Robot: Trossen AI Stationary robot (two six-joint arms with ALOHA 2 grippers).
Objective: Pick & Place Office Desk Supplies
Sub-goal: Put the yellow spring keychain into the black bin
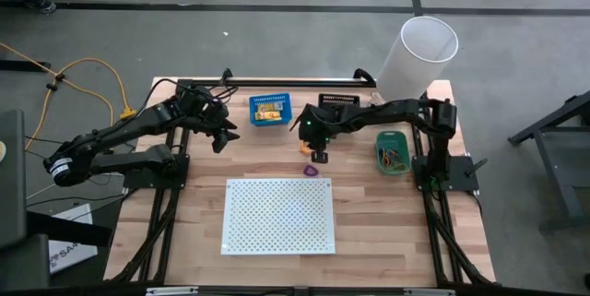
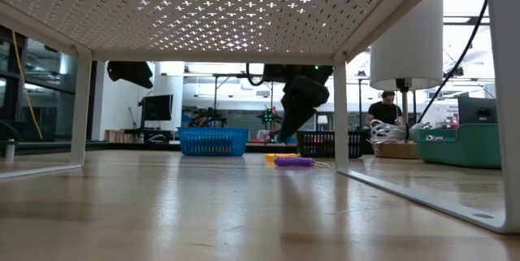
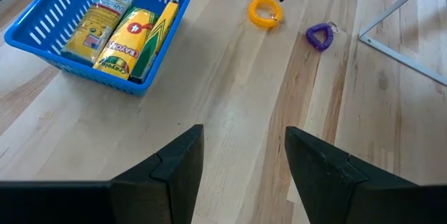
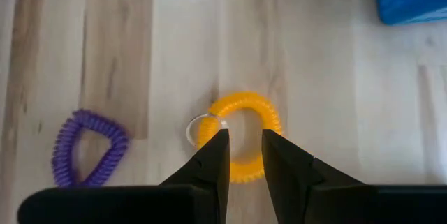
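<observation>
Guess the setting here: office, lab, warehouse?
Probably a robotics lab or workshop: bare concrete floor around the wooden table, a yellow cable trailing across it, and benches with monitors and gear behind.

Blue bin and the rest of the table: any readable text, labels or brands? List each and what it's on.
"Crayola": on the yellow-and-green packet lying in the blue bin, left wrist view.
Print on the other yellow packet beside it in the bin: too blurred to read.
Dark print on the white sheet on the floor left of the table, high view: too small to read.
No other text shows in any view.
</observation>
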